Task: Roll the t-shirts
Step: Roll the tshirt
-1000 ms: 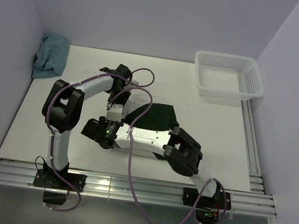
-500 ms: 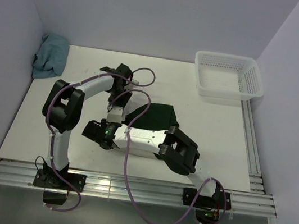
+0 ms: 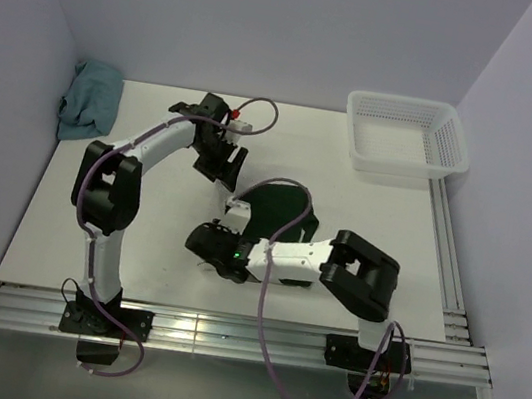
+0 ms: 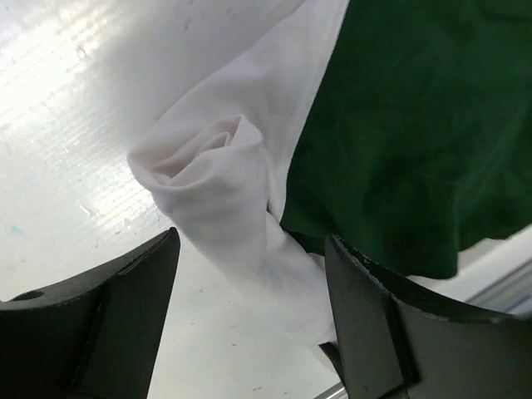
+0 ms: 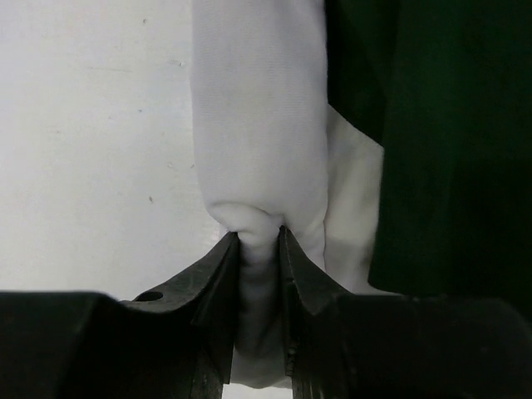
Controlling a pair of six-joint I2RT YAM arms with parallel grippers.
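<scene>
Not much of the t-shirt can be made out from the top view tbh. Most of the pale body is covered by the right arm lying across it, and only a dark green patch plus a sliver of white is exposed. The right gripper is tucked under its own wrist up there, so its grip can only be read from the right wrist view: the jaws are squeezed narrow on a fold of the white cloth, which bulges out above them. No chest print can be found in any view.

The shirt is bunched around the middle of the table, a bit nearer the front edge. In the left wrist view a loose, soft roll of cream-white cloth is seen with its spiral end facing the camera. Dark green fabric is draped just beside it and cut off at the frame. The left gripper is spread wide above that roll, nothing clamped.
</scene>
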